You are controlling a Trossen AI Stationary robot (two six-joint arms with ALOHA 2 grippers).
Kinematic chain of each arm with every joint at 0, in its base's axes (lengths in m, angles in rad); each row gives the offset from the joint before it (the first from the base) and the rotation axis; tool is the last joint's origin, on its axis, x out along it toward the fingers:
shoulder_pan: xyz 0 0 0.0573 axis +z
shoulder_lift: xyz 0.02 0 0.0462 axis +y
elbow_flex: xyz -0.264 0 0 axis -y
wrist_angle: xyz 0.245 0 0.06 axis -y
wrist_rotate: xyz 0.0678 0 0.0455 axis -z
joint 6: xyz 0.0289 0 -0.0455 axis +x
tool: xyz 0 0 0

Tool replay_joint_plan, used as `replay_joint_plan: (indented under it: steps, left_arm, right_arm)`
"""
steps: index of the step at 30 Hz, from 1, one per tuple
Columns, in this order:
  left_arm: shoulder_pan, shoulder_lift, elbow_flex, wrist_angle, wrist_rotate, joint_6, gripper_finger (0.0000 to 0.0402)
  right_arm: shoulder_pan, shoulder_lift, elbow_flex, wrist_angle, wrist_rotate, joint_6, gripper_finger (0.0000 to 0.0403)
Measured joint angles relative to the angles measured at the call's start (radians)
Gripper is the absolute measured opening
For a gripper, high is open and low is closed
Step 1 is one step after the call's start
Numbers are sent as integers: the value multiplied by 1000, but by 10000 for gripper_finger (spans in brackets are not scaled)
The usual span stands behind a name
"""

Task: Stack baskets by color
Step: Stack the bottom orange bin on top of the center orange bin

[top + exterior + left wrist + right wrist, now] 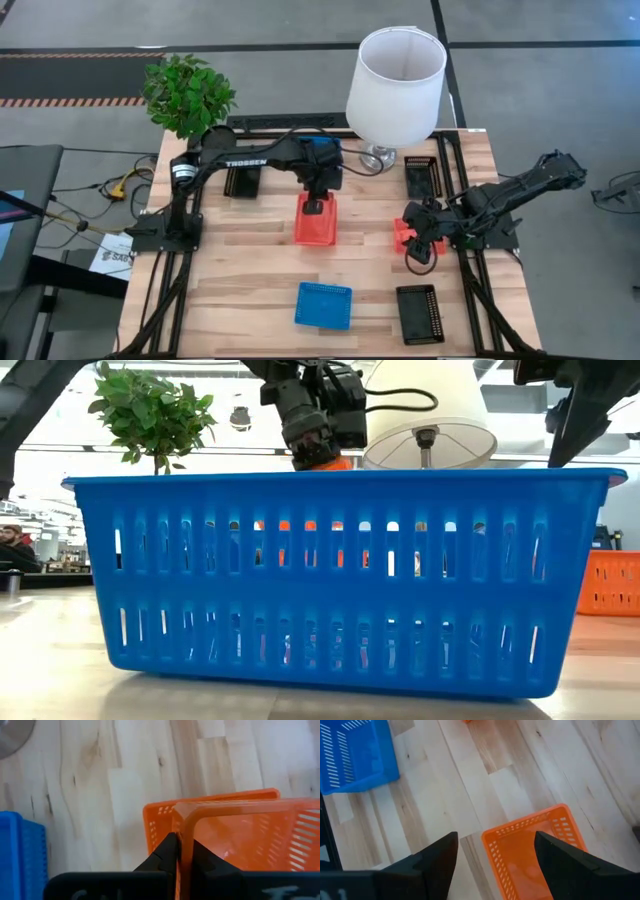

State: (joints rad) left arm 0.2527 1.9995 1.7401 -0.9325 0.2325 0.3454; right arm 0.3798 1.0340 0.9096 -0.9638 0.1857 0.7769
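Observation:
My left gripper is at the table's middle, shut on a red-orange basket. That basket is over a second red-orange basket resting on the table. Further right, my right gripper is open above a third red-orange basket, touching nothing. A blue basket lies near the front edge with a black basket to its right. In the low view, the blue basket fills the foreground. My left gripper pinches one wall of the upper red-orange basket at a corner of its rim, one finger inside the basket and one outside. The fingers slant steeply down from above. I cannot tell whether the held basket touches the one beneath it.
A white lamp stands at the far edge and a potted plant at the far left corner. Black baskets lie at the far right and under the left arm. Another blue basket shows behind that arm.

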Motion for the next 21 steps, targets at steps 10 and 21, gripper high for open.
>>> replay_joint_plan:
  steps: [10, 21]
  left_arm:
    - [0, 0, -1, -5, -4, 6, 7]
    - [0, 0, -1, -24, -13, -1, 88]
  right_arm:
    - [0, 0, 0, 0, 0, 1, 285]
    - [0, 0, 0, 0, 0, 0, 285]
